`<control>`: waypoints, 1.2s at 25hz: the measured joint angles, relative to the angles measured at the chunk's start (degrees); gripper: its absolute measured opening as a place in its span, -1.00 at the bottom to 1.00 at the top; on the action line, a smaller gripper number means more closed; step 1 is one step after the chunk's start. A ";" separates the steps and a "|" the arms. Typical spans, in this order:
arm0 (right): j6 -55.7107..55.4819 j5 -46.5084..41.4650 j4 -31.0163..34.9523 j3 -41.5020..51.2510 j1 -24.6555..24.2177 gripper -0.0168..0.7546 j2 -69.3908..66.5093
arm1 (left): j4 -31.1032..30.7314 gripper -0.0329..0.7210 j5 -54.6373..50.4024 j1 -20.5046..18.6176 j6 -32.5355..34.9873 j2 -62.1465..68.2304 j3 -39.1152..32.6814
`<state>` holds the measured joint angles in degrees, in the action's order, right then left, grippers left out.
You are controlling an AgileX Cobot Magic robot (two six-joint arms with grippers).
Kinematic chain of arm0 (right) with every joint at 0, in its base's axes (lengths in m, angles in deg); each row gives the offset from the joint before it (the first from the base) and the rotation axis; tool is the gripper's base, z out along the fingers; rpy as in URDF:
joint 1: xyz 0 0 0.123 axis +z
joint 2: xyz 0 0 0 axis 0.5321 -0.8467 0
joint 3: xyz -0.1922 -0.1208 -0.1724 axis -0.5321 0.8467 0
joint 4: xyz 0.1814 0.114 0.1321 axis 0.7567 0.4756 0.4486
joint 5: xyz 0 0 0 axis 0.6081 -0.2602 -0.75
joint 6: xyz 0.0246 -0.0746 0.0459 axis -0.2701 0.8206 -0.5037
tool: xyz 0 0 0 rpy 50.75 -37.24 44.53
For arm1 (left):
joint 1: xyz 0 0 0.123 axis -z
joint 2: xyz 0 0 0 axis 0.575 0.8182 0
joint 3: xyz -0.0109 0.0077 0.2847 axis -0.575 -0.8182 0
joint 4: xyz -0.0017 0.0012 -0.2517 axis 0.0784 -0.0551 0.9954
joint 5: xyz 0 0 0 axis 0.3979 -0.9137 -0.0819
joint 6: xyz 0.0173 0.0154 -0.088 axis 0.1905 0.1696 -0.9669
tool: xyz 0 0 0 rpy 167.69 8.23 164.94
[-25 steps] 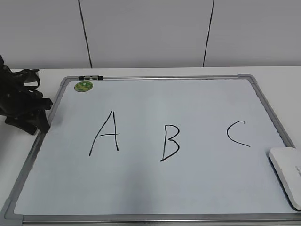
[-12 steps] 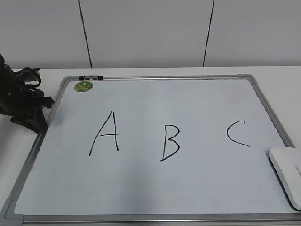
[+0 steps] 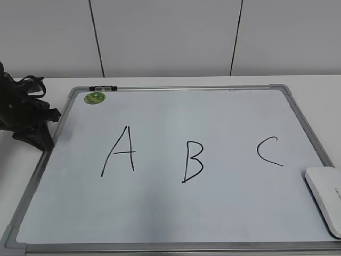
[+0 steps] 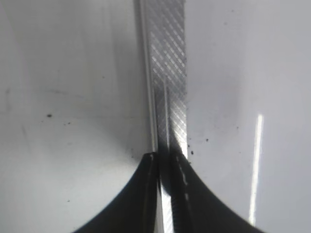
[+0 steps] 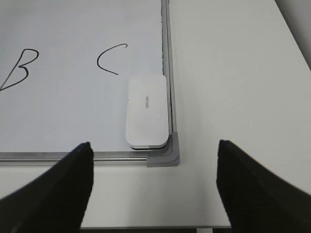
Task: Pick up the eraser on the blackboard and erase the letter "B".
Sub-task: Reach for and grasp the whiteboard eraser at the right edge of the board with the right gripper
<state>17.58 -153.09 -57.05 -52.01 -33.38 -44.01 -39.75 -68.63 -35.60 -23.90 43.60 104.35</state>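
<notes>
The blackboard [image 3: 176, 213] is a white board in a grey frame, lying flat with black letters "A" [image 3: 120, 152], "B" [image 3: 193, 161] and "C" [image 3: 269, 152]. The white eraser [image 3: 326, 200] lies on its front right corner, right of and below the "C". In the right wrist view the eraser [image 5: 146, 109] lies against the right frame, beyond my open, empty right gripper [image 5: 154, 145], which hovers before the board's corner; the "B" [image 5: 17, 73] is cut off at the left. My left gripper [image 3: 38, 137] is at the board's left frame [image 4: 167, 73], its jaws closed together over it.
A round green magnet [image 3: 95, 97] sits at the board's back left corner. A grey plastic corner piece [image 5: 165, 158] is just in front of the eraser. White table [image 5: 233, 97] extends right of the board; its front edge is close below the right gripper.
My left gripper has closed its jaws at the board's left frame. The eraser and letters are unchanged.
</notes>
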 joint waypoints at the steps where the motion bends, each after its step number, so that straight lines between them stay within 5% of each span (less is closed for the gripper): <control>1: 0.00 0.00 0.00 -0.82 0.00 0.56 -0.14 | 0.00 -0.82 -0.08 0.00 0.00 0.00 0.00; 16: 0.11 -4.07 2.58 -16.60 0.00 0.56 -37.57 | 0.09 -0.82 -0.14 0.00 -0.10 0.11 0.08; 30: 2.94 4.25 3.82 -17.03 0.00 0.74 -64.19 | 0.09 -0.82 -0.14 0.00 -0.10 0.11 0.08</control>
<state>20.52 -148.84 -53.23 -69.04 -33.38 -108.20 -39.67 -68.77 -35.60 -24.00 43.72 104.43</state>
